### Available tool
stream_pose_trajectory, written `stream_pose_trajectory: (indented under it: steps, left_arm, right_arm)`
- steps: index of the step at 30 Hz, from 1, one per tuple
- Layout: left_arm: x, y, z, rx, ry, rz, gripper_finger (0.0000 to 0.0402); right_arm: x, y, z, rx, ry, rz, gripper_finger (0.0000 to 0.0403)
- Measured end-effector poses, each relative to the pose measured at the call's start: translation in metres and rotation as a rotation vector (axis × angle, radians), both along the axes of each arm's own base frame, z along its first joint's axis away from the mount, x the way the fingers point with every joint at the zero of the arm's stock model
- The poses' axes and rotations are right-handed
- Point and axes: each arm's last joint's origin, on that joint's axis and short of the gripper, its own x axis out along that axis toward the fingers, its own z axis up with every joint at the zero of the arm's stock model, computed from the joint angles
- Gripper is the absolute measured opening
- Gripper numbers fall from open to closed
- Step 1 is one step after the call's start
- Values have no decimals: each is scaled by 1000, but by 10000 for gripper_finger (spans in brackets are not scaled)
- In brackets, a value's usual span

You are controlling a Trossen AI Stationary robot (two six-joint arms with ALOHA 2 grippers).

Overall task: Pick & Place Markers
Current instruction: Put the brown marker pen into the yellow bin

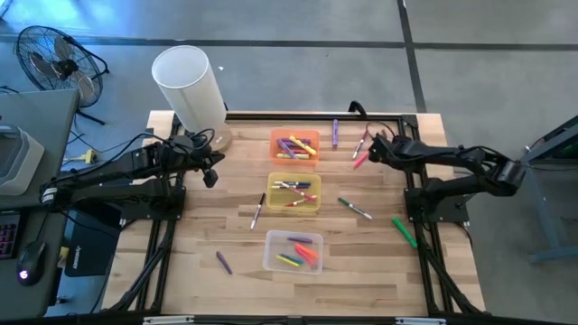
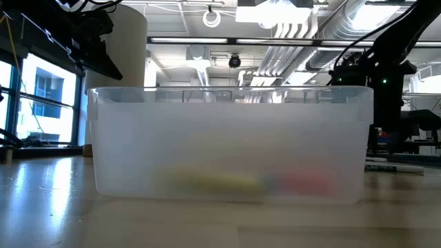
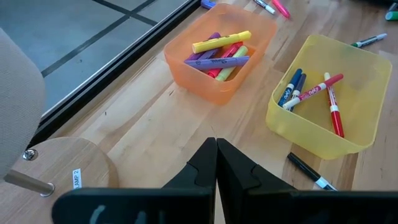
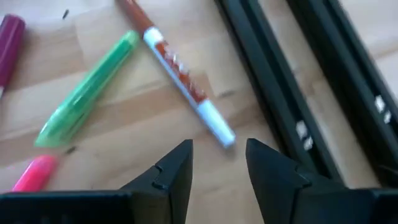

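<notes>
Loose markers lie on the table around three bins. My right gripper point(image 1: 373, 147) hovers open at the far right of the table, just above a white-bodied marker with a red cap point(image 4: 186, 81); a green marker point(image 4: 87, 93), a pink one point(image 4: 34, 174) and a purple one point(image 4: 9, 43) lie beside it. My left gripper point(image 1: 209, 173) is shut, holds nothing, and hangs left of the orange bin point(image 3: 217, 56). More markers fill the orange bin, the yellow bin point(image 3: 323, 99) and the clear bin point(image 1: 293, 251).
A white cylinder on a round wooden base point(image 1: 190, 86) stands at the far left corner. Single markers lie apart: a black one point(image 1: 257, 212), a purple one point(image 1: 223, 263), a green one point(image 1: 404, 231). Dark frame rails point(image 4: 280, 93) run beside the right gripper. The clear bin point(image 2: 231, 145) blocks the low view.
</notes>
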Motion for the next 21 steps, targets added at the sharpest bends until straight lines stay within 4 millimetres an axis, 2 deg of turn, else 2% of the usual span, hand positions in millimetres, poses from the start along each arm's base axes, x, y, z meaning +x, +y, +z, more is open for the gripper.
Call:
stream_pose_trajectory:
  steps: [5, 11, 21]
  left_arm:
    - [0, 0, 0, -3, -2, 2, 0]
    - [0, 0, 0, -20, -11, 13, 0]
    - [0, 0, 0, -20, -12, 13, 0]
  right_arm:
    - [-8, -9, -1, 30, 3, 2, 138]
    - [-23, -11, -21, 72, -106, 25, 138]
    - [-20, -19, -18, 24, -90, 98, 137]
